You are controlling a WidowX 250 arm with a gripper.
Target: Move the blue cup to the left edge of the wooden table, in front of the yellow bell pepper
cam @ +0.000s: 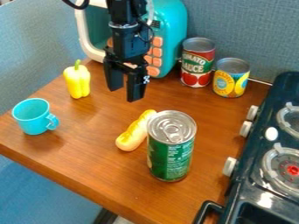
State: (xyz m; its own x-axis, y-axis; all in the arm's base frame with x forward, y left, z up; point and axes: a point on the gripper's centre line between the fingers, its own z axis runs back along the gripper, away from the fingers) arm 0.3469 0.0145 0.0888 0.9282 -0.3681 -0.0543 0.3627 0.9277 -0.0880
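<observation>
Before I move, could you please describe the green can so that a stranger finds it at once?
On the wooden table, beside the black stove, stands the tall can. A yellow bread roll lies close to it. Unlike the red can and yellow can behind, its label is mostly green.

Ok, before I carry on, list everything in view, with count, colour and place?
Tall metal can: one, green, table front
Long toy bread roll: one, tan-yellow, beside tall can
Round-rimmed toy cup: one, turquoise, table left
Toy bell pepper: one, yellow, behind cup
Boxy toy microwave: one, teal, table back
Short round metal cans: two, red-labelled and yellow-blue-labelled, right of microwave
Toy stove: one, black, right edge
Wooden table: one, brown, beneath
Two-finger gripper: one, black, above table, open, empty
</observation>
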